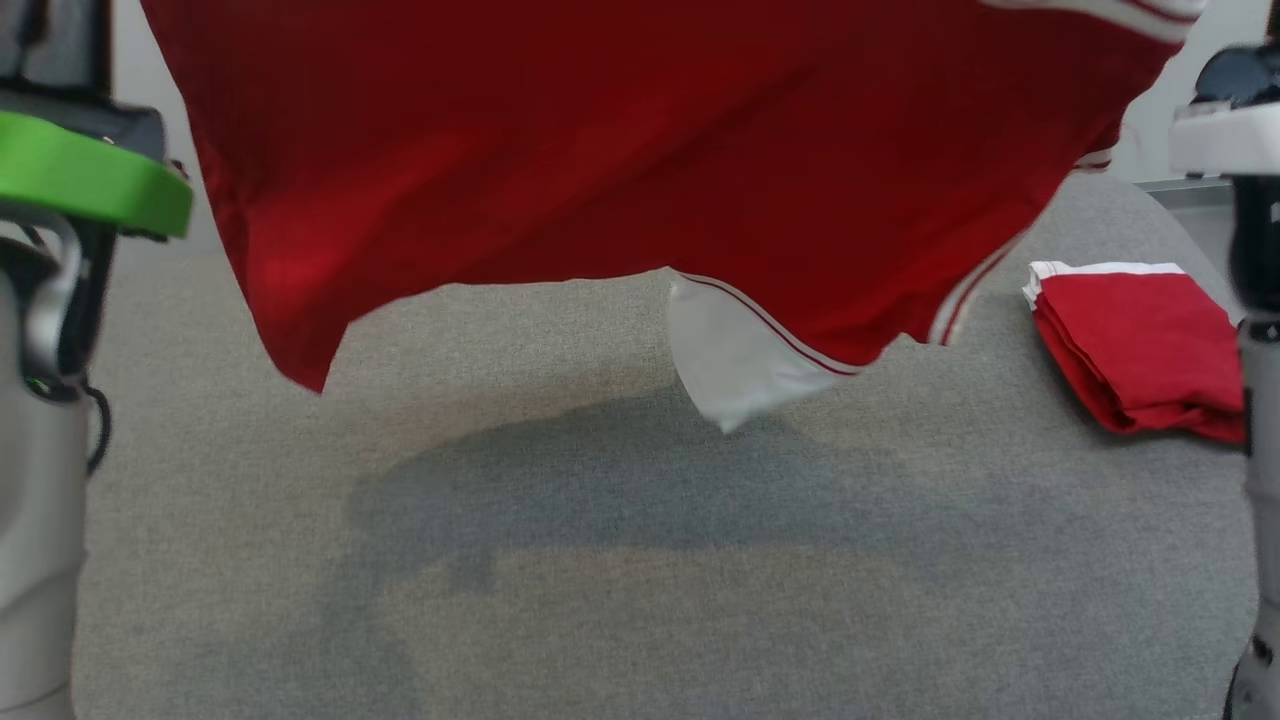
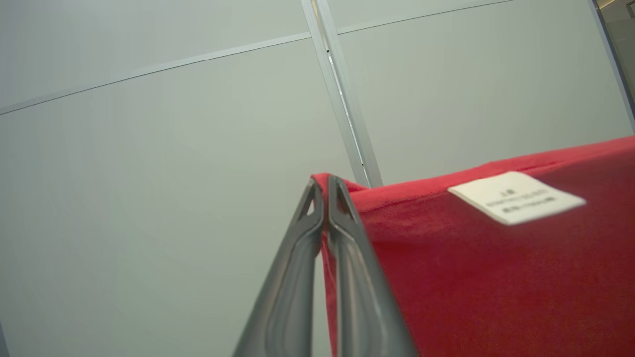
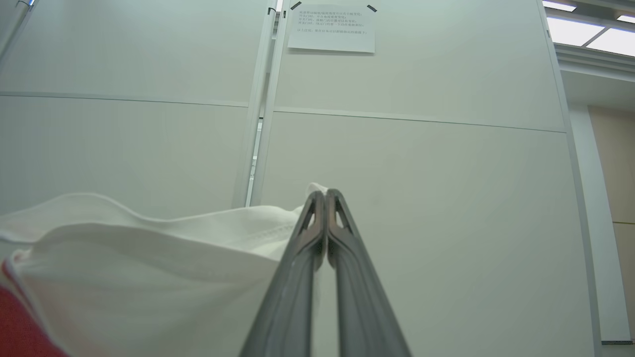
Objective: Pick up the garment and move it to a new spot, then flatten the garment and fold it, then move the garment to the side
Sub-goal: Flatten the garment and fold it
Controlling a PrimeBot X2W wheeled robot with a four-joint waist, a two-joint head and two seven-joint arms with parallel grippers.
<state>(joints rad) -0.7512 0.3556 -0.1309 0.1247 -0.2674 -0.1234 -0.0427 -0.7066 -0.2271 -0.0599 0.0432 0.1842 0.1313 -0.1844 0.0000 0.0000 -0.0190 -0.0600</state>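
1. Two grippers, both clenched: the left gripper pinches a red corner of the garment; a tug could slip it.
2. One garment hangs spread in the air above the grey table.
3. On the other side, the right gripper nips only the white edge, which may pull free.
4. One folded red cloth lies at the table's right; a low swing could drag it.

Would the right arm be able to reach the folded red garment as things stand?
Probably not yet: its fingers are shut on the white edge of the hanging garment, though the folded garment lies unobstructed nearby.
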